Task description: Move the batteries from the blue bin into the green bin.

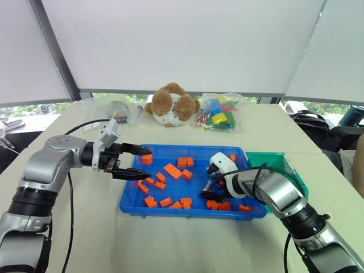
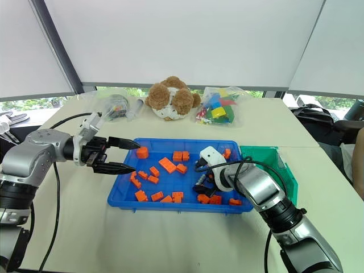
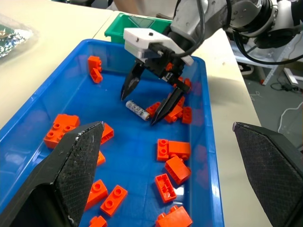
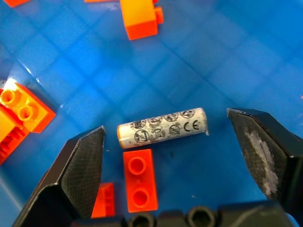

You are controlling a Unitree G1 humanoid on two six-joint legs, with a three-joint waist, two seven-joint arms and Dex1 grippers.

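One battery [image 4: 162, 127], a small silver cylinder with printed marks, lies flat on the floor of the blue bin [image 1: 193, 214], near its right end. My right gripper [image 3: 139, 110] is lowered over it and open, one finger on each side, with nothing held. The battery [image 3: 138, 109] rests between those black fingertips. Beside the blue bin's right end stands the green bin [image 1: 274, 160]. My left gripper [image 1: 149, 165] hovers open and empty over the blue bin's left end, pointing to the right.
Several orange toy bricks [image 1: 172, 170] are scattered through the blue bin, some right beside the battery [image 4: 138, 185]. A teddy bear [image 1: 172, 105], a bag of coloured blocks [image 1: 219, 116] and a clear bag [image 1: 116, 108] sit at the back of the table.
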